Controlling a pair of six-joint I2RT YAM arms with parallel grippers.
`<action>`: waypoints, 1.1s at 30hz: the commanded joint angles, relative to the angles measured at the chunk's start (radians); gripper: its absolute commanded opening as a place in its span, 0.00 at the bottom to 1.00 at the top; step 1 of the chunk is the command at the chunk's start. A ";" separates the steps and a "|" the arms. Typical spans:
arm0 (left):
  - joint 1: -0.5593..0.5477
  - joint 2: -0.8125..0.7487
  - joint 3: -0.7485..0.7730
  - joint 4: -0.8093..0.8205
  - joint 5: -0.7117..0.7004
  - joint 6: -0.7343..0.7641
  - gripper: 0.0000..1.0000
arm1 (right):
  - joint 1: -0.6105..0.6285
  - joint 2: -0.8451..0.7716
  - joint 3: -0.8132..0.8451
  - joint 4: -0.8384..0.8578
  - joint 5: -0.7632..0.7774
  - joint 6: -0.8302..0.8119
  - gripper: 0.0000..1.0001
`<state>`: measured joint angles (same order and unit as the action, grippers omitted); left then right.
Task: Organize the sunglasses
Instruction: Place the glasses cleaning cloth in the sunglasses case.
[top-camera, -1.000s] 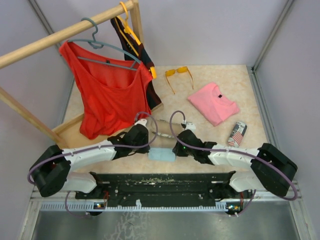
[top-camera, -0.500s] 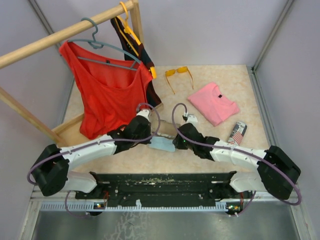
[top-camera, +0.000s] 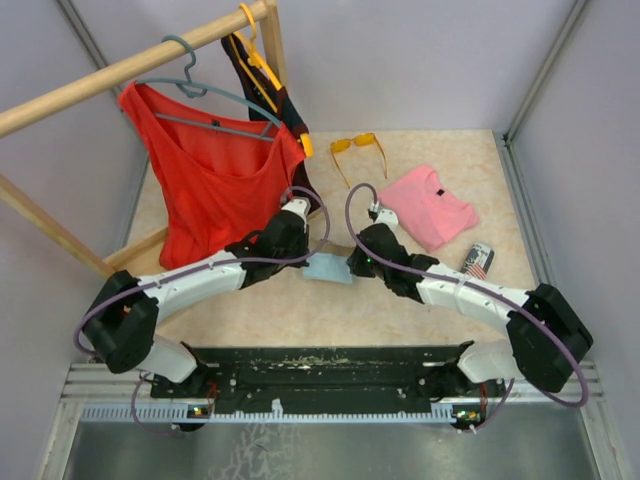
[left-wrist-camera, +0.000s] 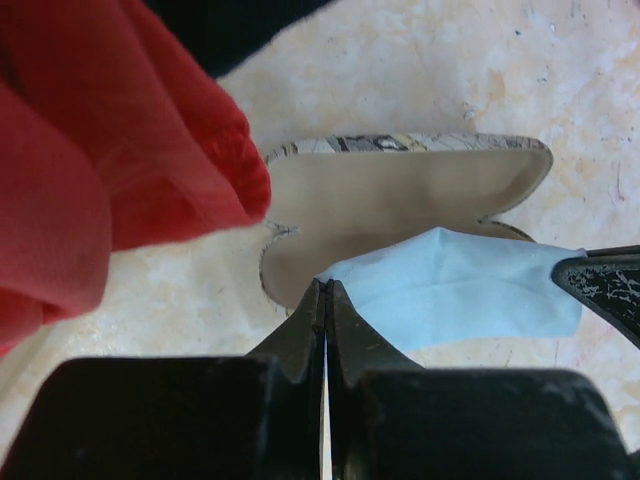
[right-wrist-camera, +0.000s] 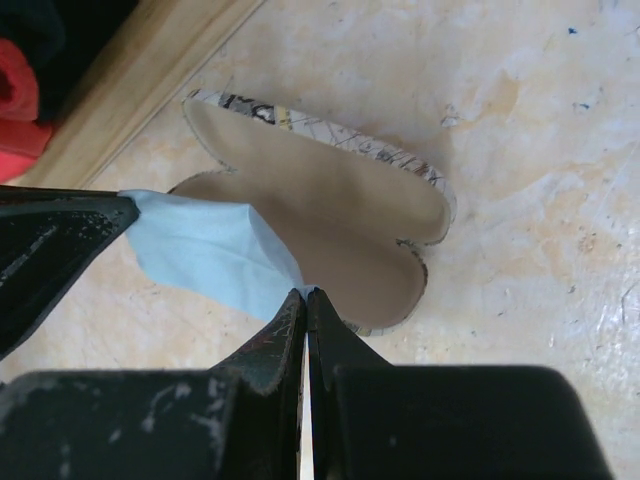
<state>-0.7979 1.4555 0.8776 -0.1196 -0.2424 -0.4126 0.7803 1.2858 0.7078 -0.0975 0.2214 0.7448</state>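
Seen from above, the left tool (left-wrist-camera: 325, 290) and the right tool (right-wrist-camera: 305, 295) meet near the middle of the table (top-camera: 450, 160), each with its fingers pressed together on an opposite end of a light-blue cloth (left-wrist-camera: 460, 295). The cloth stretches between them over an open glasses case (left-wrist-camera: 400, 185) with a tan lining and a patterned outside. The orange-lensed sunglasses (top-camera: 354, 144) lie untouched, arms unfolded, at the far middle of the table, well apart from both tools, between a hanging red top (top-camera: 215, 190) on the left and a folded pink shirt (top-camera: 428, 205) on the right.
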 joint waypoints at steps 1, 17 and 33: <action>0.024 0.043 0.043 0.063 0.004 0.039 0.00 | -0.037 0.032 0.056 0.033 -0.006 -0.024 0.00; 0.068 0.171 0.081 0.156 0.055 0.061 0.00 | -0.108 0.112 0.068 0.081 -0.055 -0.048 0.00; 0.082 0.223 0.097 0.186 0.051 0.072 0.00 | -0.131 0.153 0.076 0.113 -0.051 -0.069 0.00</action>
<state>-0.7261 1.6619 0.9497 0.0311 -0.1974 -0.3573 0.6598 1.4357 0.7353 -0.0395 0.1635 0.6964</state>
